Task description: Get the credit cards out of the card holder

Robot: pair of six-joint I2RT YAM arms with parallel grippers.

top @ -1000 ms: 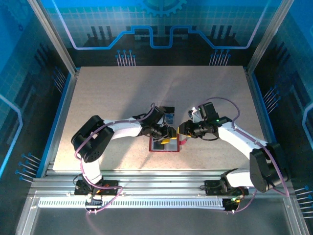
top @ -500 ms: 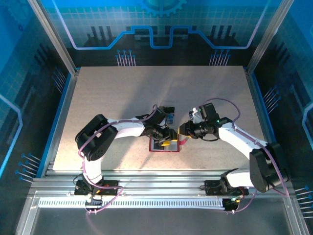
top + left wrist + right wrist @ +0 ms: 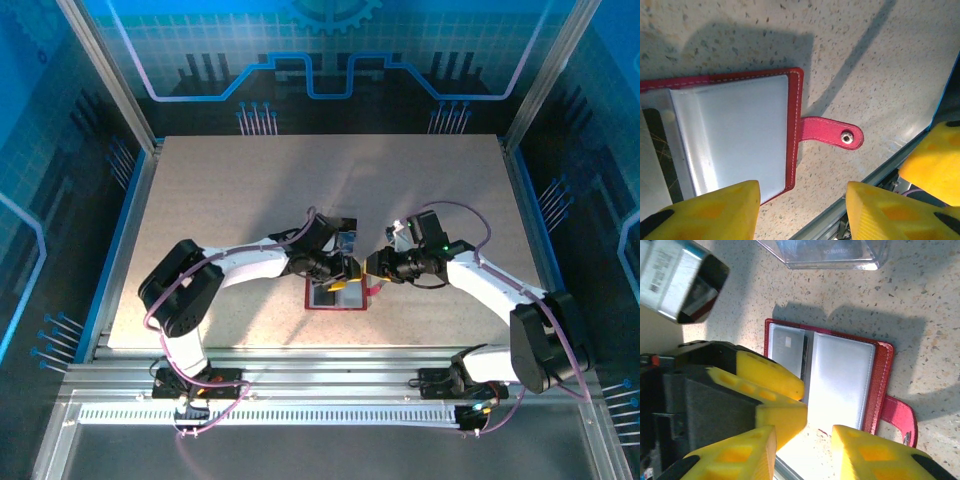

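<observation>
The card holder (image 3: 335, 299) lies open and flat on the table, dark red with greyish pockets (image 3: 841, 380) and a red strap tab (image 3: 832, 134). A dark credit card (image 3: 786, 349) sits in its left pocket, with one edge (image 3: 805, 357) showing. My left gripper (image 3: 802, 200) hovers open over the wallet's far right corner, nothing between its yellow fingers (image 3: 705, 210). My right gripper (image 3: 804, 445) is open too, just off the wallet's edge and close to the left gripper's fingers (image 3: 771, 376). From above, both grippers (image 3: 347, 268) (image 3: 373, 266) meet over the wallet's far edge.
A clear plastic tray (image 3: 825, 252) stands just beyond the wallet, also seen from above as the tray (image 3: 345, 236). The table's metal front rail (image 3: 875, 172) runs close by the left fingers. Speckled tabletop (image 3: 230, 190) spreads to the left and back.
The left arm's elbow has swung out to the left and its gripper has risen slightly. The right arm and the wallet have stayed put.
</observation>
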